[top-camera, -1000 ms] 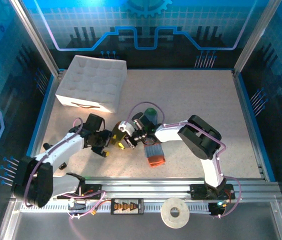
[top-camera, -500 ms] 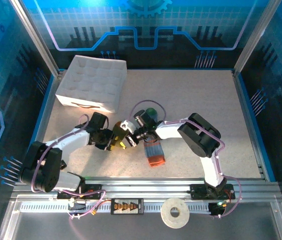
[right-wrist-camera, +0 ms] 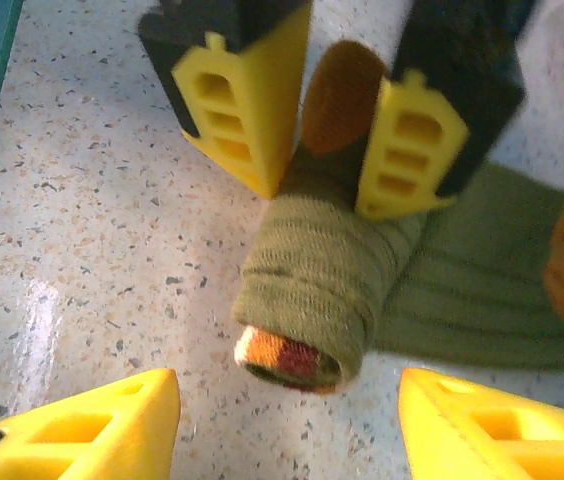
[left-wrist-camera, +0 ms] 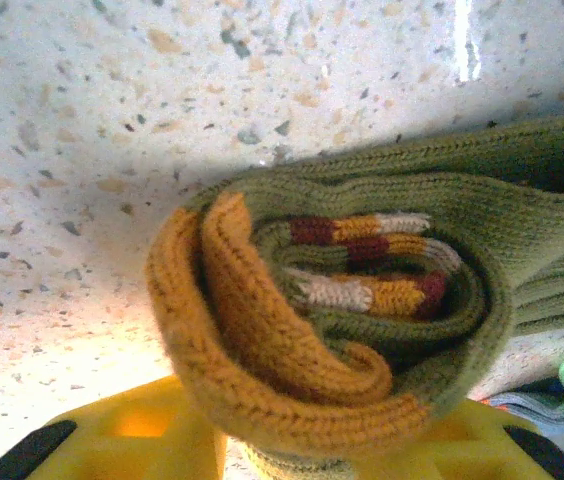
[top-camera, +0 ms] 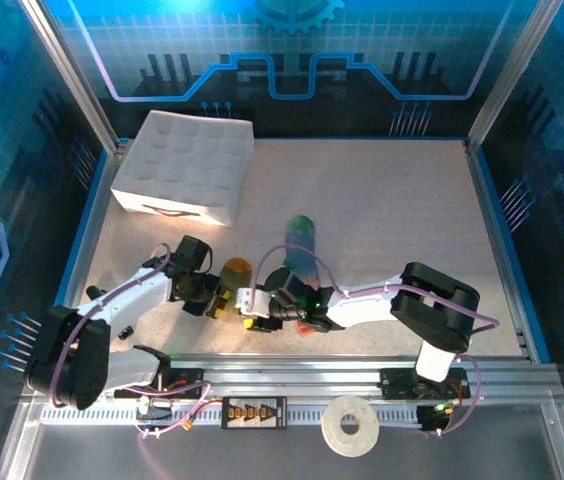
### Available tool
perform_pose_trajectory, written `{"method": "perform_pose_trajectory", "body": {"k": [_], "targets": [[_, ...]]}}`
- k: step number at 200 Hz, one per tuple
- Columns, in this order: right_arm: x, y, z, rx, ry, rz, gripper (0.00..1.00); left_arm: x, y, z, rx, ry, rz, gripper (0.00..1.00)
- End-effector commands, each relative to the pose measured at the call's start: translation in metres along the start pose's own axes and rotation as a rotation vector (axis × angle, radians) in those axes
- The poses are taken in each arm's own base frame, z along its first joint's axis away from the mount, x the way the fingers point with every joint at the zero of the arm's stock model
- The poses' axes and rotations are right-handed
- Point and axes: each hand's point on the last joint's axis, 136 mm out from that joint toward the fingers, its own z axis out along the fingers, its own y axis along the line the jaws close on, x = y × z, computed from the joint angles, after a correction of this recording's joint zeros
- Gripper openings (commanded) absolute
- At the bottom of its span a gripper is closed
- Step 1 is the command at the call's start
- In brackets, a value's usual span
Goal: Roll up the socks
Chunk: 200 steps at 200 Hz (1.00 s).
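On the speckled counter, boxed in by blue panels, a white quilted box sits at the far left and a tape roll lies by the near rail. From above, the two pincers crowd together close to the front edge. The right wrist view tells more: the left pincer is clamped on the rolled olive sock (striped end facing out), while the right pincer stands wide, holding nothing. The left wrist view shows the roll's spiral, mustard outermost. The blue-grey sock lies flat just beyond them; the counter's right half offers free room.
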Motion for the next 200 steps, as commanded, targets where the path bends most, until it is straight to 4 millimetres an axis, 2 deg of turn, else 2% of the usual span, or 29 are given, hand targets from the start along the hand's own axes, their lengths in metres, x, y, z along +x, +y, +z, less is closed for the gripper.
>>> {"method": "perform_pose_trajectory", "body": {"k": [1,25,40,44,58,75,91,107,132,161,200], "targets": [[-0.012,-0.015,0.008,0.125,0.002,-0.151,0.60,-0.003,0.077,0.009,-0.286,-0.018,-0.122,0.34],[-0.020,-0.011,0.020,0.116,-0.002,-0.168,0.59,-0.003,0.076,0.010,-0.285,-0.016,-0.130,0.33],[-0.012,-0.006,0.028,0.100,0.020,-0.170,0.58,-0.003,0.076,0.010,-0.281,-0.015,-0.130,0.33],[-0.024,-0.010,0.029,0.109,-0.003,-0.168,0.58,-0.003,0.076,0.010,-0.280,-0.016,-0.132,0.33],[-0.024,-0.009,0.036,0.098,0.001,-0.161,0.56,-0.003,0.075,0.009,-0.270,-0.015,-0.131,0.33],[-0.019,-0.008,0.044,0.091,0.024,-0.144,0.50,-0.003,0.071,0.008,-0.241,-0.012,-0.129,0.32],[-0.010,-0.009,0.050,0.085,0.052,-0.113,0.40,-0.002,0.067,0.003,-0.211,-0.013,-0.128,0.33],[0.005,-0.010,0.055,0.072,0.108,-0.055,0.26,-0.002,0.060,-0.005,-0.160,-0.022,-0.123,0.40],[0.030,-0.004,0.056,-0.005,0.189,0.063,0.16,-0.005,0.048,-0.023,-0.039,-0.042,-0.140,0.58],[0.044,0.007,0.055,-0.118,0.227,0.183,0.11,-0.012,0.032,-0.037,0.101,-0.044,-0.169,0.72],[0.053,0.010,0.059,-0.214,0.264,0.336,0.10,-0.019,0.010,-0.037,0.209,-0.032,-0.160,0.80]]}}
